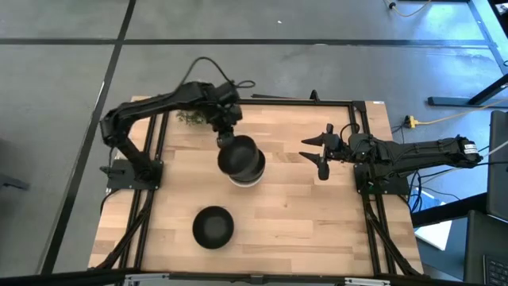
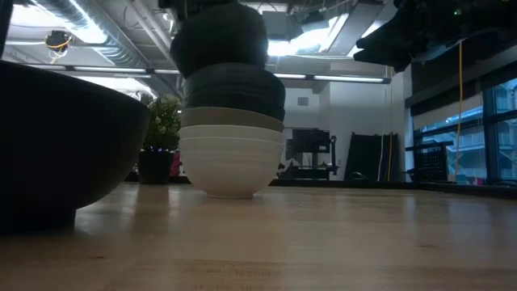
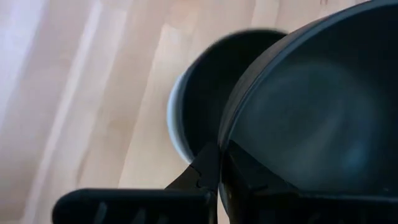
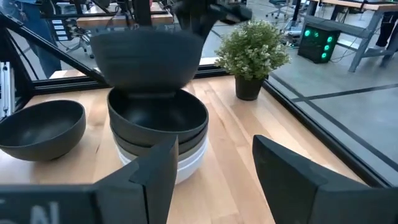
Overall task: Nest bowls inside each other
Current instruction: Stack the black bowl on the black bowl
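A stack of nested bowls stands mid-table, white ones at the bottom and dark ones on top. My left gripper is shut on a dark grey bowl right above the stack. A single black bowl rests on its foot near the table's near edge; it also shows in the low view. My right gripper hovers open to the right of the stack, touching nothing; its fingers frame the right wrist view. My left gripper holds the dark grey bowl by its rim on the far-left side, one finger outside the wall and one inside, coming from above. The bowl hangs upright over the stack's top bowl. I cannot tell whether its foot touches that bowl.
A small green potted plant stands by the far edge, behind the left arm. A black frame rail borders the wooden tabletop. Bare wood lies to the right of the stack and near the right edge.
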### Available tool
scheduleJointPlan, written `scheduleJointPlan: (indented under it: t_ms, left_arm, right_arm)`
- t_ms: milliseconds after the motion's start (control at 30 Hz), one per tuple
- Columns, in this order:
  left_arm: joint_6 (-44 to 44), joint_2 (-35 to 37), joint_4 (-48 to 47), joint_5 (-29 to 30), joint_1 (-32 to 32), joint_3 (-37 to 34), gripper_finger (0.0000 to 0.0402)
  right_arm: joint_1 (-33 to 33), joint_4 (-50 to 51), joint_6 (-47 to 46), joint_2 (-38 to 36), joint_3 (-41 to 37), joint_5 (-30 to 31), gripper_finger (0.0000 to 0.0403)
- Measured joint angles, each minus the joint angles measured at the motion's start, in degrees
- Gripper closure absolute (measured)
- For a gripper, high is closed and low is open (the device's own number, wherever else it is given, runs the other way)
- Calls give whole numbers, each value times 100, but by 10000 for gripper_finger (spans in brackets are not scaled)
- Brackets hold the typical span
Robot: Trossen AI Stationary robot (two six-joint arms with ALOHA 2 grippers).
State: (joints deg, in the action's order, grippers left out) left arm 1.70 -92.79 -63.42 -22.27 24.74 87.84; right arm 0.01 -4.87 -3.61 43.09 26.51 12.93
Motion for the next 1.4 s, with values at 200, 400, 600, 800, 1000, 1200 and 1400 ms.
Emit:
scheduleJointPlan:
  t_ms: [200, 400, 600, 800, 1000, 1200, 1400]
  left_arm:
    - [41, -495, -80, -13, -221, 34, 400]
    - [47, -593, 33, 106, -364, 38, 389]
    - [14, -545, 116, 846, -348, 40, 360]
    - [38, -547, 118, 1072, -353, 40, 356]
    - [10, -547, 116, 1091, -353, 40, 348]
    - [42, -547, 116, 1129, -353, 40, 283]
    - [564, -536, 112, 1327, -353, 40, 207]
  right_arm:
    - [0, 1, 113, 1, 1, -2, 194]
    - [0, 0, 130, 0, 1, -2, 194]
    - [0, -1, 130, 2, 1, -2, 194]
    - [0, 1, 124, 0, 1, -2, 194]
    - [0, 1, 122, 0, 1, -2, 194]
    - [0, 5, 115, 0, 1, -2, 194]
    - [0, 5, 126, 0, 1, -2, 194]
